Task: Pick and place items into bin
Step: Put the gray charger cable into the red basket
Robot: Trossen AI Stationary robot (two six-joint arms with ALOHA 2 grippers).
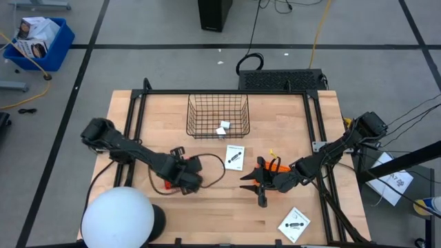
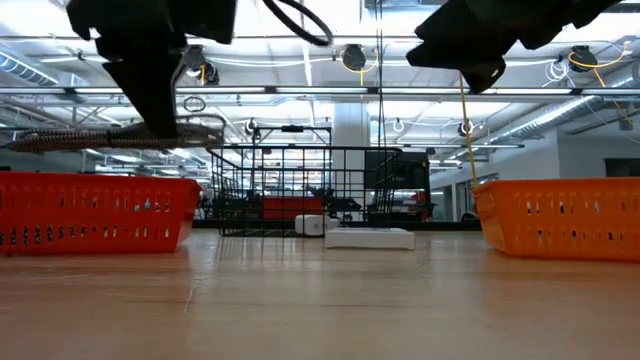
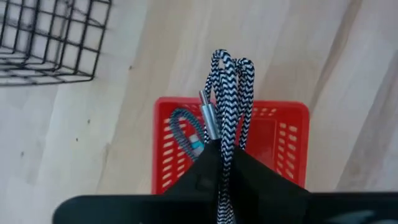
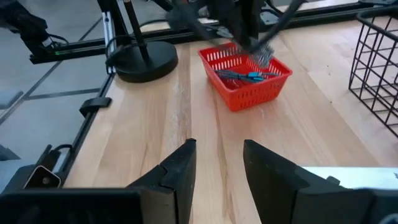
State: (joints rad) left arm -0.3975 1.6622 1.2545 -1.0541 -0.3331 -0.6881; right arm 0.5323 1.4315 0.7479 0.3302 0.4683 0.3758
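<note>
L gripper (image 3: 224,146): fingers pinched on a bunched black-white braided cable (image 3: 229,93), hanging right above the red basket (image 3: 289,146).
Cable: judged light, floppy, braid gives grip; best held at the bundle, as now.
R gripper (image 4: 217,163): fingers part open, empty, over bare table (image 4: 186,112) well off from red basket.
Wire bin (image 1: 218,114): white cube (image 1: 224,127) inside.
Cards (image 1: 234,157), (image 1: 295,224): flat on table, near R arm, far side from red basket.

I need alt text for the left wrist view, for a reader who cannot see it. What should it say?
The left gripper holds a folded black-and-white braided cable above a red plastic basket on the wooden table. A blue-grey cable already lies in the basket, and a black wire basket stands nearby.
</note>
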